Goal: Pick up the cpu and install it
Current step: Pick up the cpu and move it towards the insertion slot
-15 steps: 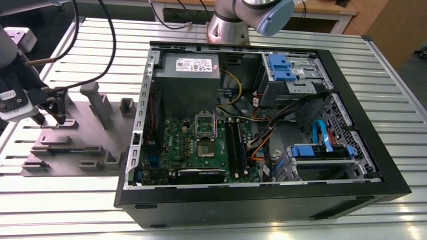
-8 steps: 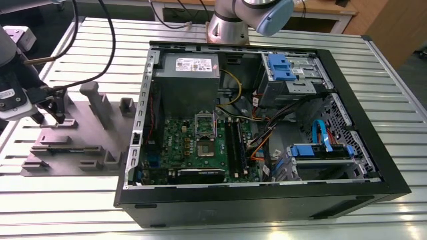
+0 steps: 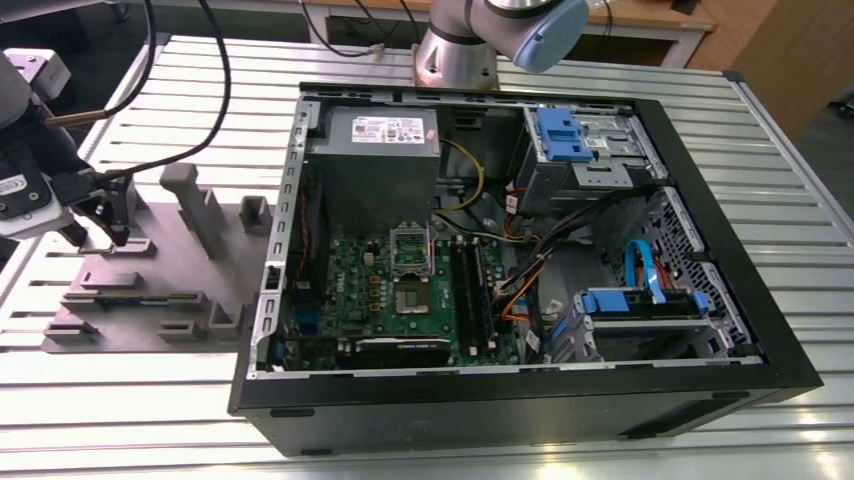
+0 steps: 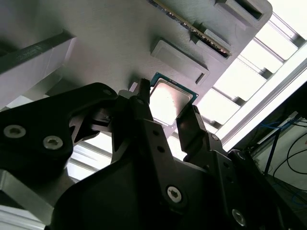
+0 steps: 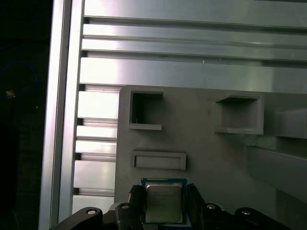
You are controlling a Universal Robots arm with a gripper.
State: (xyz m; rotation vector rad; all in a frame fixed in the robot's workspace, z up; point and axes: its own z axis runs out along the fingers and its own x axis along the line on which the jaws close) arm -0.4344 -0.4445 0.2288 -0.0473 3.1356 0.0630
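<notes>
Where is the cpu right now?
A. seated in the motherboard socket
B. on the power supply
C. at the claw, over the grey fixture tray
C: the cpu sits at the claw over the grey fixture tray, outside the computer case.

A ribbed aluminium tabletop (image 3: pixel 787 200) gleams with bright glare. Behind it stands a wood-topped desk (image 3: pixel 641 14) with a white frame, beside a brown wooden panel (image 3: pixel 781 50).
</notes>
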